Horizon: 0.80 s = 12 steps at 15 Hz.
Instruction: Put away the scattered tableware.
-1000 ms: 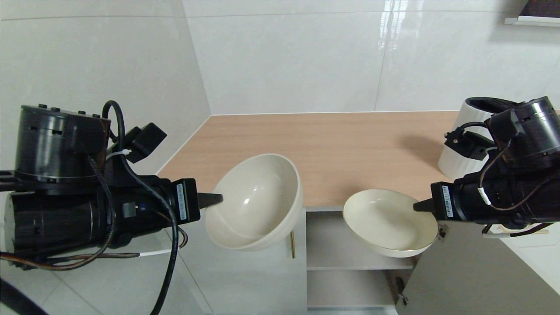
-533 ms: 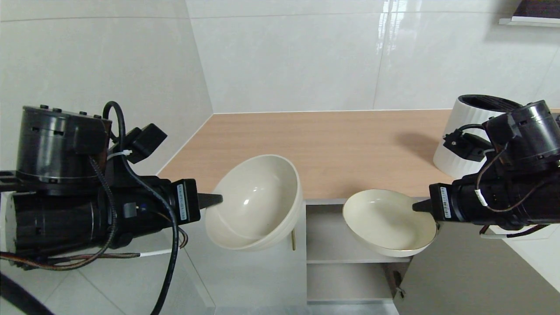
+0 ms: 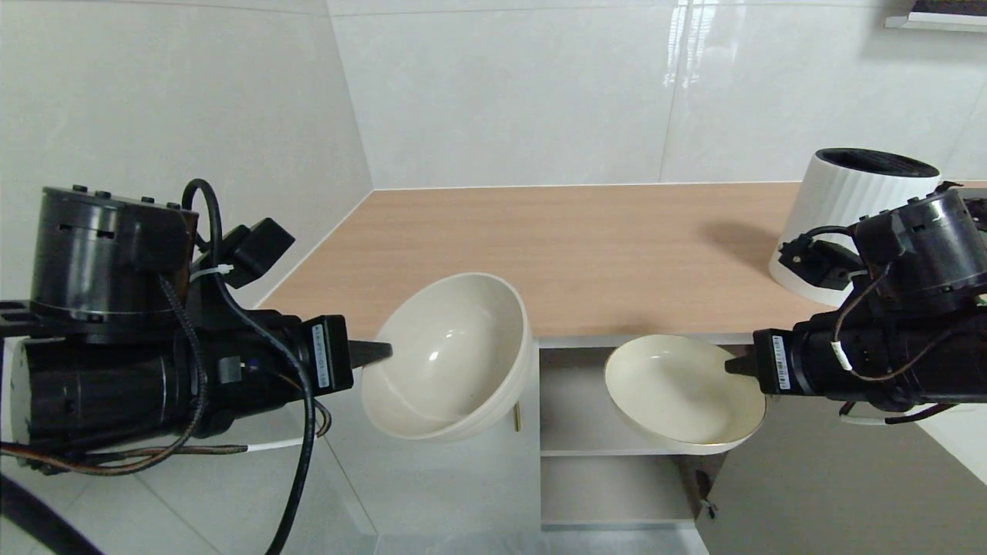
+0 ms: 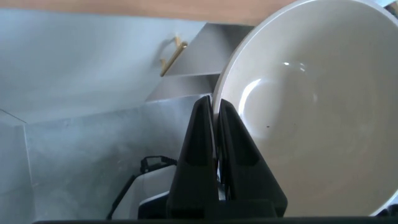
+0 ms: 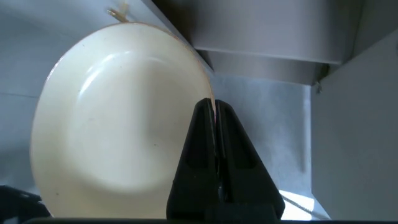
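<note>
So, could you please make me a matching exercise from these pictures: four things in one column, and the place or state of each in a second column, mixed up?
Things
1. deep bowl
2. shallow dish
3. white ribbed container
4. cabinet

Places or states
A. stands on the wooden counter
B. rim pinched in the right arm's jaws
C. open below the counter, shelves showing
D. rim pinched in the left arm's jaws

Pairs: 1-D, 2-B, 3-A, 4-C
</note>
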Motion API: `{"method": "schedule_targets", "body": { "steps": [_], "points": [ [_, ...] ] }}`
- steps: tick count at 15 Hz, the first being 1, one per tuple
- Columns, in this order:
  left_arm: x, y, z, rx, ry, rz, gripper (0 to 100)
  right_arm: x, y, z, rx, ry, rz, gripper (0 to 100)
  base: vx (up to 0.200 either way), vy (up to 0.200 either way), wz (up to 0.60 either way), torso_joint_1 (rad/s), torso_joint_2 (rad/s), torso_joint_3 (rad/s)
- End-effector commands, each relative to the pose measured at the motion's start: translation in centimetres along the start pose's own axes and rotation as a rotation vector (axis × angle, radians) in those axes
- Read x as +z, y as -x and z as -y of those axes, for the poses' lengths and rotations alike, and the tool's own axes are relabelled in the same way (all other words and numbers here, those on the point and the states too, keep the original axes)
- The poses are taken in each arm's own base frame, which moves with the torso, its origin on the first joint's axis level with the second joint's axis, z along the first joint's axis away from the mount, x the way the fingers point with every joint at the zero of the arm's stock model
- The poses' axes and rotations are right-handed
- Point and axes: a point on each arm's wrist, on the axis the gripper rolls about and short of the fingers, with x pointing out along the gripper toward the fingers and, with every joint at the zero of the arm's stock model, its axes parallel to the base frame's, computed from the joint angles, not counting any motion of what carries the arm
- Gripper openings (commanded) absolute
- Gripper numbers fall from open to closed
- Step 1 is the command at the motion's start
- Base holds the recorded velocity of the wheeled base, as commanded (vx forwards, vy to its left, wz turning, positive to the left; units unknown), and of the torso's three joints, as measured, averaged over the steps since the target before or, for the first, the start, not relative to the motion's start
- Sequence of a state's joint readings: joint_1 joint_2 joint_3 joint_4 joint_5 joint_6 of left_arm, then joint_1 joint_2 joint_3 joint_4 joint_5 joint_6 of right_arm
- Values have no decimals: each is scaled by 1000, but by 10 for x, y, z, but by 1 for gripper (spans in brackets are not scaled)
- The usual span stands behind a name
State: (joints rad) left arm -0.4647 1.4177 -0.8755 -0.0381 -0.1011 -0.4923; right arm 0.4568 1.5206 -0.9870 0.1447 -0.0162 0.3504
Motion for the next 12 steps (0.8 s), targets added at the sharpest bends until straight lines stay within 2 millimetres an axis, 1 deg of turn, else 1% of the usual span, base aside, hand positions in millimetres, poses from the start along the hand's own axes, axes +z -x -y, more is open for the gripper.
{"method": "schedule_targets", "body": {
  "steps": [1,8,12],
  "points": [
    [0,-1,0,2,1,-1,0,-2,-2,1,-3,1,-7,0,0,0,0,-203,466,261],
    [0,-2,-1,3,3,-4,0,-3,-2,1,-3,1,-7,0,0,0,0,-205,484,272],
    [0,-2,-1,4,3,-5,0,-3,-5,1,-2,1,-5,0,0,0,0,-184,465,273]
  ]
}}
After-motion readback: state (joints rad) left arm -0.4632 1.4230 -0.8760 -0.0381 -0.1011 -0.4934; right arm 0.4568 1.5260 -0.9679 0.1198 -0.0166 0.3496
